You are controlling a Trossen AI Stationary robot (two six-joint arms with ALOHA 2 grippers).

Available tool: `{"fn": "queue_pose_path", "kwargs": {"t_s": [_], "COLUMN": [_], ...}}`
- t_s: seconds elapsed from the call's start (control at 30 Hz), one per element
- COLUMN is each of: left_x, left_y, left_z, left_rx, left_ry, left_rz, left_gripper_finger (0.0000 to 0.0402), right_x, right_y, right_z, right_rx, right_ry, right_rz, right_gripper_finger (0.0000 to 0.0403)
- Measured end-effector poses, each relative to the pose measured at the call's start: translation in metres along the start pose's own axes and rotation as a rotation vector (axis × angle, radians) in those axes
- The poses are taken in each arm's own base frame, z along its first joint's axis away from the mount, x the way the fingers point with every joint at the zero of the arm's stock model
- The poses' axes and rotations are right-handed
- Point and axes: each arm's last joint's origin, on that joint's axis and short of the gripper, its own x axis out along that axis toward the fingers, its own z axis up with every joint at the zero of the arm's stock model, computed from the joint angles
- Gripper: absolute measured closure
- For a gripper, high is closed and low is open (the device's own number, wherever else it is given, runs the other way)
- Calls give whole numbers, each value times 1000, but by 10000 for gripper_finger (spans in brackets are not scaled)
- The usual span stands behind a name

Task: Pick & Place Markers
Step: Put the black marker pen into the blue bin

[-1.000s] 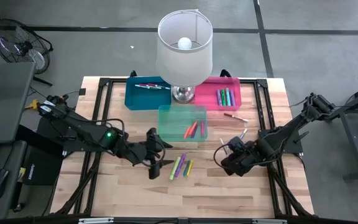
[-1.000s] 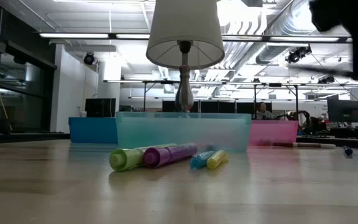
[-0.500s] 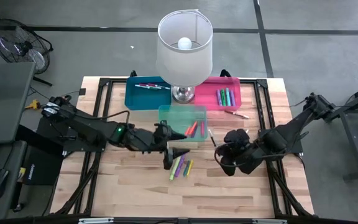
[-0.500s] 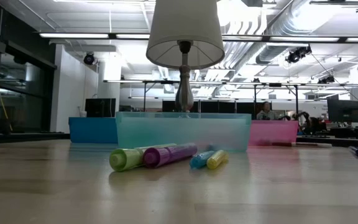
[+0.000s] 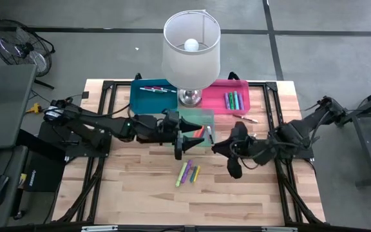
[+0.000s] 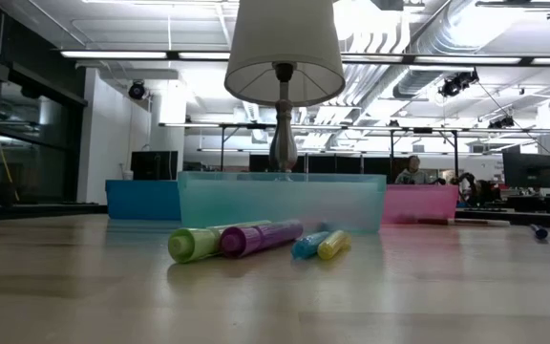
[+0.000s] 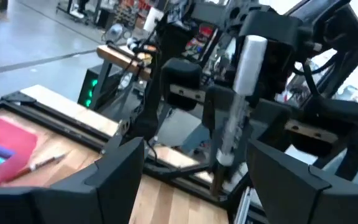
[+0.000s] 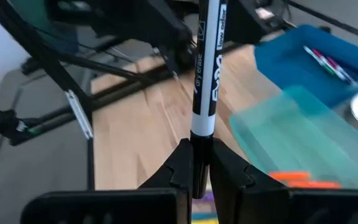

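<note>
At the back of the surface (image 5: 108, 187), the lamp (image 5: 191, 48) is standing. Right tool (image 5: 219, 145) is pinching a dry-erase marker (image 8: 207, 68); left tool (image 5: 187, 138) is spread, empty. Next, I judge, passing it to the left tool.

even bright overhead light, lit lamp (image 5: 191, 48) bulb glaring white from above, ceiling strip lights (image 6: 160, 54) glowing in the low view, left wrist view motion-blurred, soft short shadows on table (image 5: 140, 187)
</note>
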Motion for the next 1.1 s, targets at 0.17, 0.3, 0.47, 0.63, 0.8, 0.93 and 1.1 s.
{"fn": "queue_pose_path", "kwargs": {"t_s": [0.17,0.3,0.47,0.63,0.8,0.93,1.1], "left_x": [1,0,0,0,0,0,0], "left_y": [1,-2,-2,-2,-2,-2,-2], "left_z": [3,6,6,7,7,5,4], "left_rx": [15,29,35,51,53,56,60], "left_ry": [-24,-52,-54,-60,-59,-40,-20], "left_rz": [-15,-37,-36,-37,-38,-47,-57], "left_gripper_finger": [126,126,126,126,126,139,180], "right_x": [9,14,20,30,47,50,48], "right_y": [-5,-11,-15,-12,-11,-11,-10], "right_z": [12,18,22,22,17,17,22], "right_rx": [-23,-31,-31,-41,-54,-49,-51], "right_ry": [-31,-24,-11,-2,33,25,-10], "right_rz": [37,55,73,119,106,106,114], "right_gripper_finger": [379,379,378,378,378,377,378]}}
